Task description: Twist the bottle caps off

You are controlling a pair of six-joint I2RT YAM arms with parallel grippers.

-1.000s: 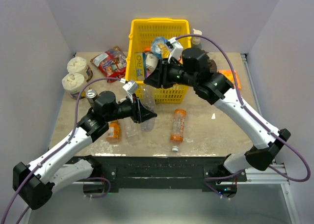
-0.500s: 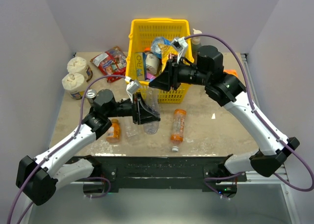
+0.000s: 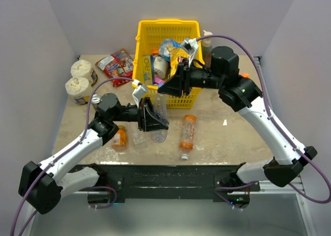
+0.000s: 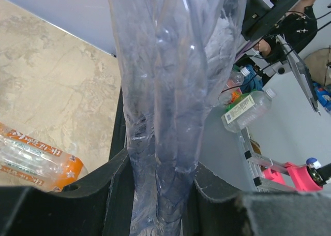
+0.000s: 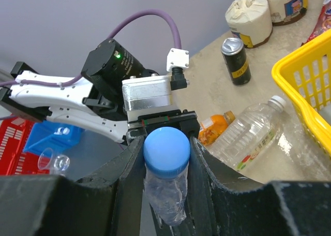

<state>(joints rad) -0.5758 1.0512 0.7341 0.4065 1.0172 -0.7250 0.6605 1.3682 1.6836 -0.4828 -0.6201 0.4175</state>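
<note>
My left gripper (image 3: 150, 120) is shut on a crumpled clear bottle (image 3: 160, 117), held up off the table. In the left wrist view the bottle (image 4: 170, 91) fills the space between the jaws of the left gripper (image 4: 160, 194). My right gripper (image 3: 164, 89) is at the bottle's top. In the right wrist view the right gripper (image 5: 166, 158) is shut on the bottle's blue cap (image 5: 166, 149), a finger touching each side. On the table lie a small orange juice bottle (image 3: 120, 137), another clear bottle (image 3: 139, 138) and a tall orange-label bottle (image 3: 187, 131).
A yellow basket (image 3: 168, 26) full of packets stands at the back centre. Two white-topped tubs (image 3: 78, 78) and a dark can (image 3: 95, 99) stand at the left. The orange-label bottle's small white cap (image 3: 184, 157) lies near the front edge. A snack packet (image 3: 116, 65) lies left of the basket.
My left gripper has lifted the clear bottle and shifted it right. My right gripper has risen a little, still closed on the bottle's blue cap.
</note>
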